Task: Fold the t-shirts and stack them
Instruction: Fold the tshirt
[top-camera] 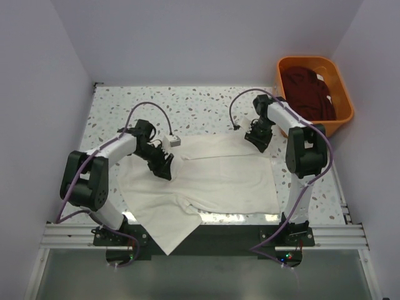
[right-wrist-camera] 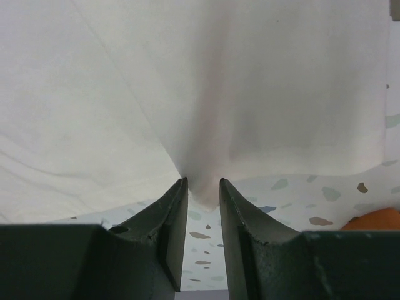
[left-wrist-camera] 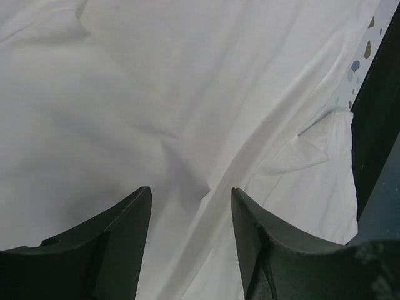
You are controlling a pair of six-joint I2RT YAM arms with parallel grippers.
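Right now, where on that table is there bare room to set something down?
The far strip of table, between the white shirt and the back wall, is bare. The middle is crowded: the shirt covers it, with the left gripper open over it and the right gripper closing on its far edge. The tub holds a maroon shirt.

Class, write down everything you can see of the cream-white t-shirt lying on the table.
The cream-white t-shirt is soft, plain-looking cloth, spread mostly flat but creased on the speckled table. One corner hangs over the near edge. The right gripper is closing on its far right edge. The left gripper is open over its left part; contact there is unclear.
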